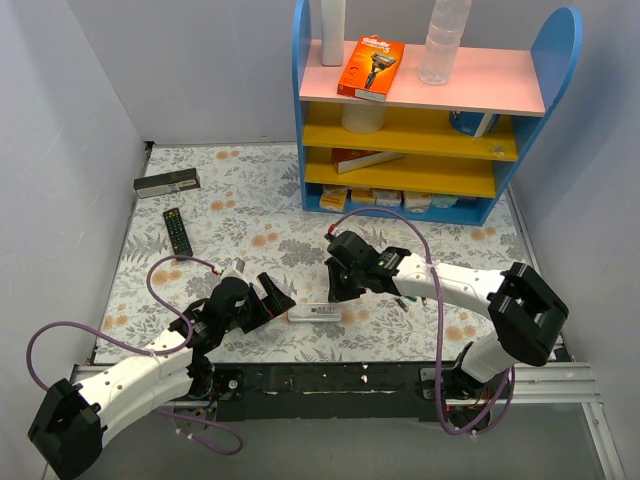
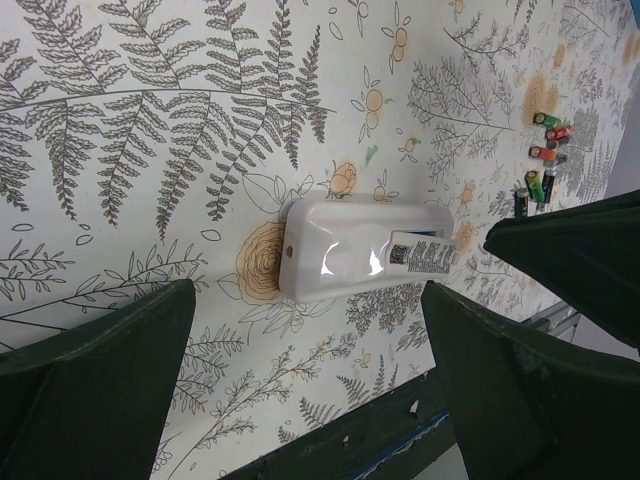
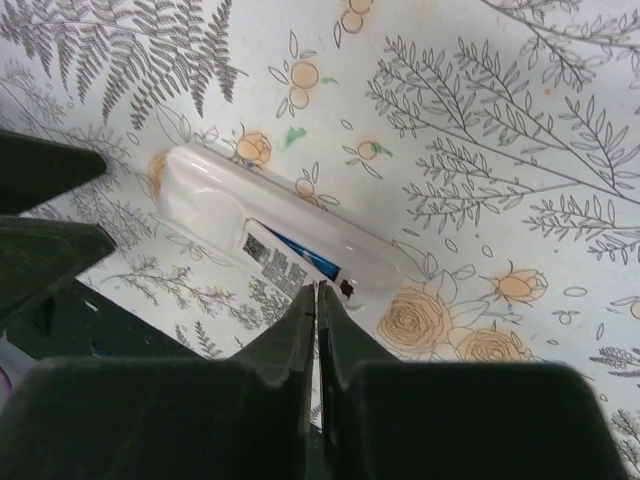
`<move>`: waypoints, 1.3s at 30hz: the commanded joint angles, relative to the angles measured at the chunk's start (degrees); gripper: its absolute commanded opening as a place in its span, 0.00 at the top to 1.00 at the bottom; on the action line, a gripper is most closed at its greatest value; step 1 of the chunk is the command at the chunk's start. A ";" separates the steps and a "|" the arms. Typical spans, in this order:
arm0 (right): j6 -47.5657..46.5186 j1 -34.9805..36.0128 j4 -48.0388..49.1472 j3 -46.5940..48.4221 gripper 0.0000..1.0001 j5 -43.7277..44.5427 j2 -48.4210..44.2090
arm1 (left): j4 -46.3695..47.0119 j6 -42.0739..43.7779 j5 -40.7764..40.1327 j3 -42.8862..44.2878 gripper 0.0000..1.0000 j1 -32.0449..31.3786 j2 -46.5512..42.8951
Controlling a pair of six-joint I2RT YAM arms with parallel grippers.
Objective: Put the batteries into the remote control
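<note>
Loading looks under way, judging by how things lie. The remote control [image 2: 350, 250] rests flat on the table [image 1: 250, 200], back side up, between the two arms. A printed label [image 2: 421, 256] sits near one end, and in the right wrist view a sliver of blue shows beside it. That is a cell already in the remote; whether the back cover is on cannot be told. The other batteries [image 2: 543, 160] lie loose in a small cluster well apart from the remote, none of them held. The left gripper [image 1: 275, 293] hangs just beside one end of the remote with its fingers spread wide and empty. The right gripper [image 3: 317, 295] hovers near the labelled end, fingers pressed together on nothing. Finishing the loading appears to remain.
</note>
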 commanded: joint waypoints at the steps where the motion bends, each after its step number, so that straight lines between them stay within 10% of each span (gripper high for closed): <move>1: 1.59 0.42 0.41 -2.57 0.94 -0.26 -3.52 | -0.67 1.44 -0.24 2.30 0.02 -0.11 -0.67; 39: 0.63 0.42 11.83 -8.02 0.99 -5.36 -1.15 | -2.08 1.36 0.99 2.57 0.02 -0.11 -1.46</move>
